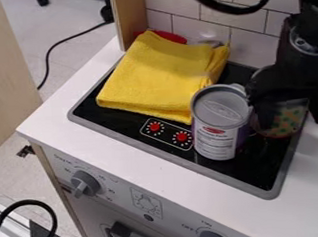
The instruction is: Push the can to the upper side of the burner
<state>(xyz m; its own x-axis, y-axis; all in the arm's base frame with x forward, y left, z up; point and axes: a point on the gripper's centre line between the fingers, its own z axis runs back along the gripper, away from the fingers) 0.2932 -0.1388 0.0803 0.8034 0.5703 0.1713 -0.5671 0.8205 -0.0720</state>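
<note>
At the left, the flat black cooktop with a grey rim (115, 118) carries a thick folded yellow cloth (152, 73), which covers much of its upper left part. A push should pass to the right of that cloth; if the can drifts left, the fabric would likely bunch and stop it.

Next come two round red printed dials (168, 132), and just right of them stands the cylindrical metal can with a grey lid and white label (221, 122). It is upright near the cooktop's front edge, its upper left side close to the cloth.

To its right, the black two-finger gripper (284, 96) hangs close beside the can; I cannot tell how far open it is, or whether it has hold of anything. The step in hand looks to be lining up the push. The gripper would do best on the can's near side, low against the wall of it, then sliding slowly and level toward the white tiled wall (176, 14). Pressing high could tip it.
</note>
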